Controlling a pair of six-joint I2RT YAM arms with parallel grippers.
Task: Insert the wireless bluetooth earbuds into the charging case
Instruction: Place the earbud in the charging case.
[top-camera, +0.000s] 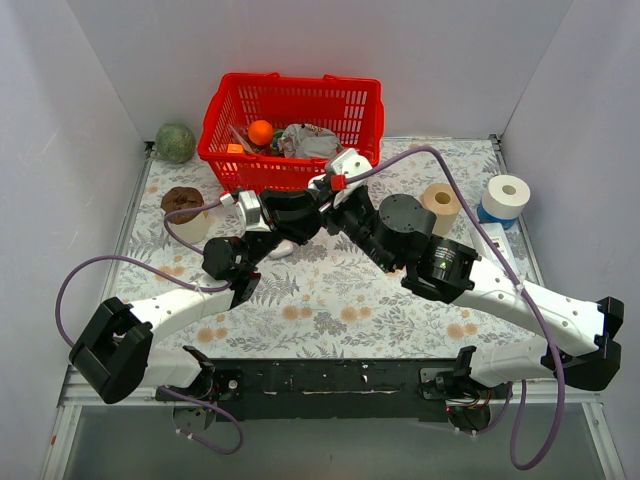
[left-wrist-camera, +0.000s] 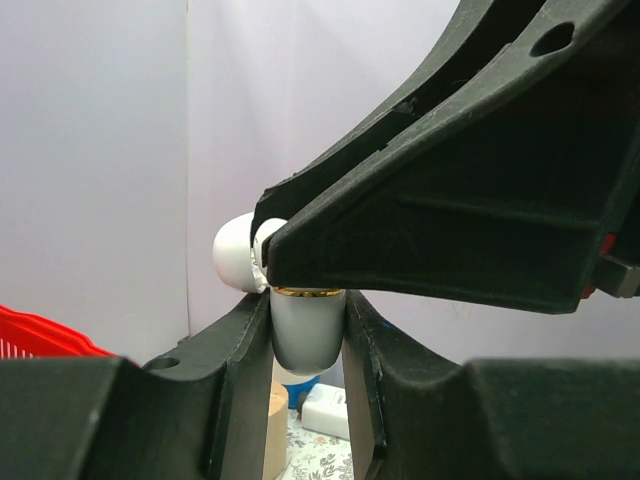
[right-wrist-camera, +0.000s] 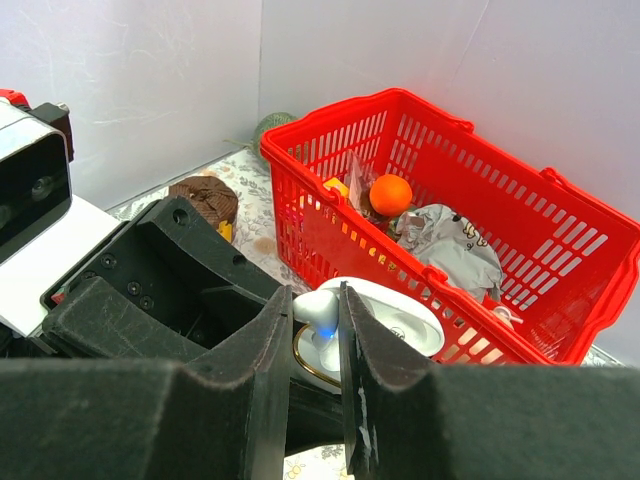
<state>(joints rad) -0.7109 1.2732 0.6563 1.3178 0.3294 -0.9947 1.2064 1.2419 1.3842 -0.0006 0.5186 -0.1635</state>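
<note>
White walls (top-camera: 60, 150) enclosed a floral-patterned bench (top-camera: 330, 300), with a red plastic slatted basket (top-camera: 300, 105) at the upper centre of the overhead view. Both arm tips were close together at mid-frame. The left tool (left-wrist-camera: 305, 308) was clamped on a white oval plastic charging case (left-wrist-camera: 305, 345) with its lid open. The right tool (right-wrist-camera: 318, 305) pinched a tiny glossy white plastic earbud (right-wrist-camera: 322, 320) at the case's gold-rimmed mouth. Whether they touched could not be told.

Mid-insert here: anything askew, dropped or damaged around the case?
Nothing stands out. The left gripper holds the open charging case aloft, and the right gripper pinches one earbud at its opening. No spill or damage is visible.
</note>
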